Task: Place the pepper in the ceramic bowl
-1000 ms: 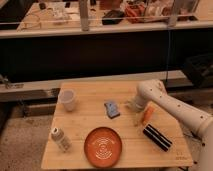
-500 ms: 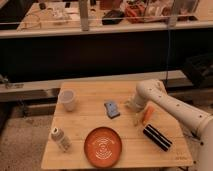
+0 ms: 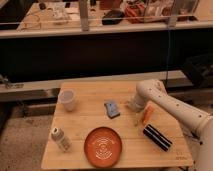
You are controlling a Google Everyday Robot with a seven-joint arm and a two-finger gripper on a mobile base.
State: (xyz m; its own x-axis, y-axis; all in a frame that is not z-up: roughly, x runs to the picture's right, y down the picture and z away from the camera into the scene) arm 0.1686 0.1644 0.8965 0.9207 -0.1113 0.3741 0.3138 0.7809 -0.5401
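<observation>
The small, slim orange pepper [image 3: 146, 114] lies on the wooden table [image 3: 85, 117], right of centre. The orange-red ceramic bowl [image 3: 103, 146], with a faint white pattern inside, sits near the front edge at the middle. My gripper [image 3: 135, 116] reaches in from the right on the white arm and hangs low over the table, just left of the pepper and very close to it. The pepper is on the table, not lifted. The bowl is well to the front left of the gripper.
A black ribbed cylinder [image 3: 157, 137] lies just in front of the pepper. A blue object [image 3: 112, 108] lies left of the gripper. A white cup [image 3: 67, 99] stands at the back left and a white shaker bottle [image 3: 60, 138] at the front left.
The arm's wrist has stayed still beside the pepper. The objects on the table have not moved.
</observation>
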